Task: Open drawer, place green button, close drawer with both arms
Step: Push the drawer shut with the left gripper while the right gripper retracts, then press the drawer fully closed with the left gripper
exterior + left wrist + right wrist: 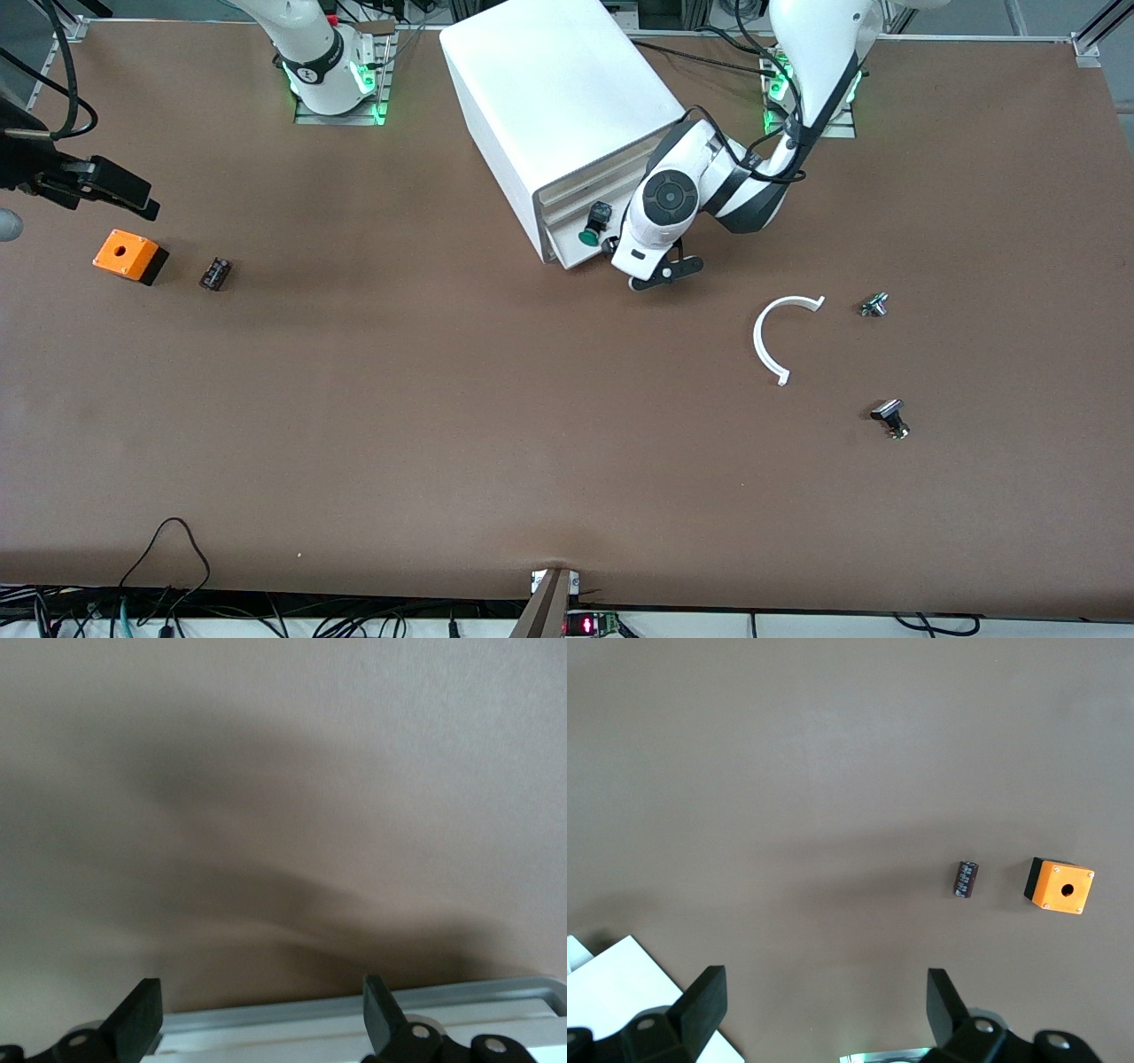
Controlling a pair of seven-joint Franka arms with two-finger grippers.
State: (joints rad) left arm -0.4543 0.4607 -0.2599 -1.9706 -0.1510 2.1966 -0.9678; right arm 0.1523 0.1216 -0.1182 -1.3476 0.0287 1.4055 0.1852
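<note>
The white cabinet (549, 97) stands between the arms' bases. Its lowest drawer (574, 254) is pulled out a little. The green-capped button (589, 232) lies in the open drawer. My left gripper (663, 273) is low in front of the drawer, beside the button, open and empty. In the left wrist view its fingers (142, 1014) are spread over a pale rim of the drawer (354, 1005) and bare table. My right gripper (133, 197) hangs open and empty over the right arm's end of the table, above the orange box (130, 256).
A small black part (215, 273) lies beside the orange box; both show in the right wrist view (967, 879) (1060, 886). A white curved strip (764, 341) and two silver-stemmed parts (874, 305) (890, 418) lie toward the left arm's end.
</note>
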